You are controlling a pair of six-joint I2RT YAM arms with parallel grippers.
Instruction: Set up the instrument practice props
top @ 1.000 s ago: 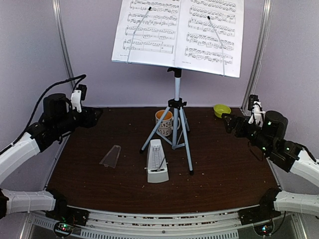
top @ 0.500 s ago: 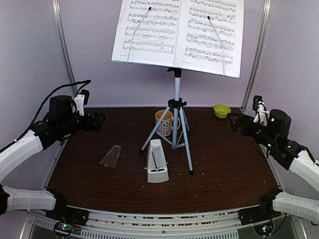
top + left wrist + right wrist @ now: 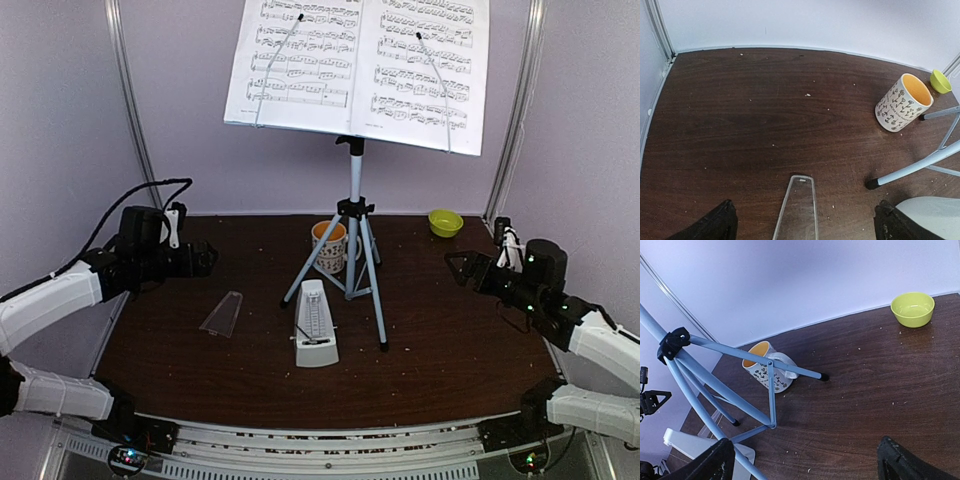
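**Practice set-up seen from above, largest item first.**

- **Table:** One table [image 3: 450, 340] carries everything listed below.
- **Stand:** One music stand [image 3: 355, 185] is upright on its three spread legs at the centre rear of the table. I judge this step done.
- **Pages:** Two sheet-music pages [image 3: 295, 60] rest side by side at the top of the stand, high above the table, with the print facing me. I judge this step done too.
- **Pincers:** My two pincers flank the scene.
  - The left pincer [image 3: 207, 259] hovers over the left part of the table, jaws spread wide and grasping nothing.
  - The right pincer [image 3: 457, 268] hovers over the right part, likewise released and empty.
- **Metronome:** One metronome [image 3: 316, 325] stands upright on the table just in front of the stand, beside its near leg, with the pendulum exposed.
- **Cover:** One clear cover [image 3: 223, 314] lies flat on the table to the left of the metronome and apart from it. In the left wrist view it lies on the table below my open jaws, touching neither.
- **Progress:** With the stand, the pages and the uncovered metronome all in place, I judge the task at or very near its end. I cannot tell whether the cover needs a tidier spot.
- **Not part of the set-up:** There are two such items.
  - One patterned mug [image 3: 329, 246] stands close by the stand's legs, behind the metronome.
  - One small green bowl [image 3: 445, 222] sits at the right rear of the table, well apart from everything else.
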